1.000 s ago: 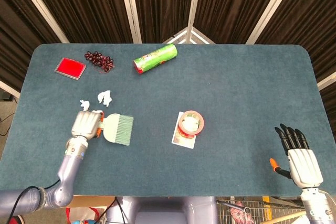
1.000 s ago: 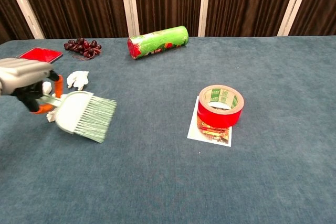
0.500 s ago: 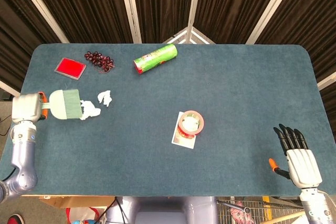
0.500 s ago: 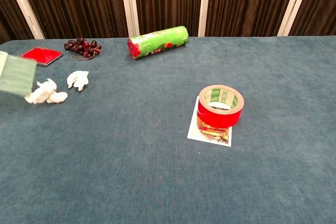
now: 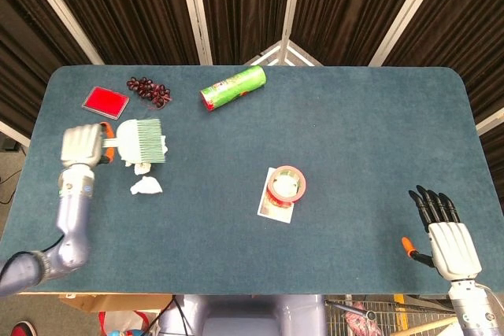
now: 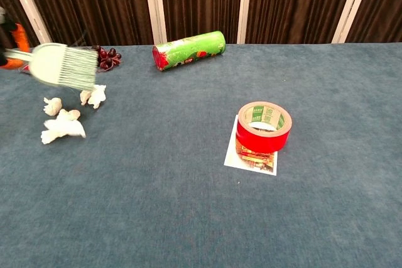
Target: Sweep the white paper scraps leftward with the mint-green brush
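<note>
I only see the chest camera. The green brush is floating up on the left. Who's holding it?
Observer: The left hand grips the mint-green brush by its handle, bristles pointing right.
Operator: Where's the other hand? I can't see it anywhere!
Observer: The right hand is at the front right corner of the table, fingers spread, holding nothing.
Operator: What's the brush hiding behind it?
Observer: A flat red pad, lying just left of the dark grapes.

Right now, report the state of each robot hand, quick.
Left robot hand: closed on the handle of the mint-green brush, holding it.
Right robot hand: open, fingers spread, holding nothing, at the table's near right edge.
</note>
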